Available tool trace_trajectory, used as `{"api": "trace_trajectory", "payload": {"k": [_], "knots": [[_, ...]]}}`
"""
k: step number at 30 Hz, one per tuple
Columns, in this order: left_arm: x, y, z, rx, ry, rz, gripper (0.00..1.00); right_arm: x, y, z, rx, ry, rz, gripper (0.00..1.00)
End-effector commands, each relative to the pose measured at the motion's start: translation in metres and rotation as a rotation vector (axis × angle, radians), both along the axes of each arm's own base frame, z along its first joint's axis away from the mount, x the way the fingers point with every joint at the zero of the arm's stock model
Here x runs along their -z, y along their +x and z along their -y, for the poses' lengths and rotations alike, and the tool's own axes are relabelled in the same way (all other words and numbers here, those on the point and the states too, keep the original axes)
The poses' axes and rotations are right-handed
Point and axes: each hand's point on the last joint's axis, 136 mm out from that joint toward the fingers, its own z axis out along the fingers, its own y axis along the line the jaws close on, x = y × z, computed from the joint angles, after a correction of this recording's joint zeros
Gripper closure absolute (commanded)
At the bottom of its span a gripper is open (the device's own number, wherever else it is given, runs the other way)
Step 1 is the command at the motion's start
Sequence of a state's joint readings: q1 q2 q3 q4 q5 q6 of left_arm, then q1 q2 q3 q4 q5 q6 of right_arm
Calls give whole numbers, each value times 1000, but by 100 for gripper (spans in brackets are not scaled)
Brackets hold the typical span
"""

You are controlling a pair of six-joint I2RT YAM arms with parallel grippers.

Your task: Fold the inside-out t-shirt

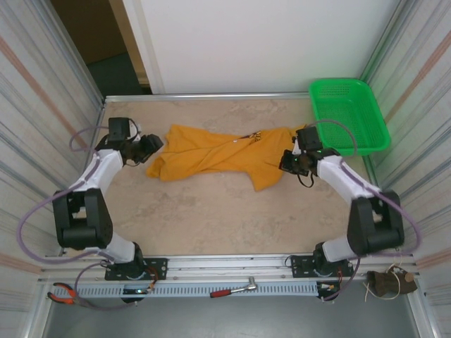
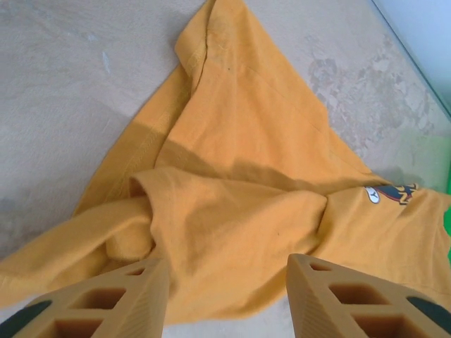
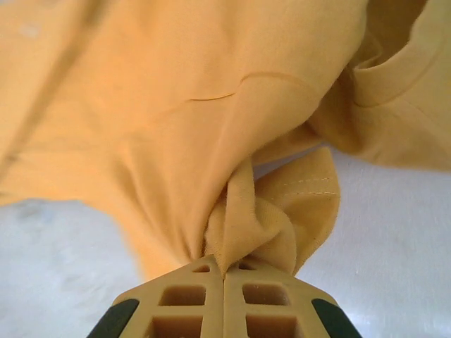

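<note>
Left gripper (image 2: pixel 229 299) about half open at the near edge of the inside-out t-shirt (image 2: pixel 239 204); right gripper (image 3: pixel 224 271) clamped on a bunched fold.
The t-shirt lies crumpled across the table (image 1: pixel 211 211) between them; the left wrist view shows a dark print patch (image 2: pixel 394 191), the overhead view a green basket (image 1: pixel 349 116) far right.

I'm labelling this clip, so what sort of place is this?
Probably a robot lab work cell: panel-walled table, left arm and right arm bolted to a metal rail, pliers and a wrench lying in front.
</note>
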State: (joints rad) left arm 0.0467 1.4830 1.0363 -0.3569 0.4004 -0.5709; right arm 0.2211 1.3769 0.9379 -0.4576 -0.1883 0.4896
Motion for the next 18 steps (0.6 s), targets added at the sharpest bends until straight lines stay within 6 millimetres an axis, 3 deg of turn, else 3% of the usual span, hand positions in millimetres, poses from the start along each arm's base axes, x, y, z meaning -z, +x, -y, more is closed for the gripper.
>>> {"api": "trace_trajectory", "payload": {"k": [1, 5, 7, 9, 11, 14, 18], "knots": [[-1, -27, -2, 0, 8, -11, 50, -34, -50, 3, 39, 64, -22, 100], [1, -55, 5, 0, -1, -12, 49, -76, -99, 24, 136, 86, 46, 100], [4, -71, 9, 6, 10, -19, 47, -81, -121, 40, 207, 69, 57, 100], [9, -83, 15, 16, 26, -26, 47, -69, -135, 47, 239, 55, 20, 100], [18, -95, 25, 39, 51, -40, 46, -43, -142, 49, 259, 50, -44, 100], [34, -107, 42, 100, 101, -55, 45, -4, -145, 45, 283, 71, -114, 100], [53, -112, 58, 160, 148, -51, 45, 22, -146, 45, 306, 74, -149, 100]]}}
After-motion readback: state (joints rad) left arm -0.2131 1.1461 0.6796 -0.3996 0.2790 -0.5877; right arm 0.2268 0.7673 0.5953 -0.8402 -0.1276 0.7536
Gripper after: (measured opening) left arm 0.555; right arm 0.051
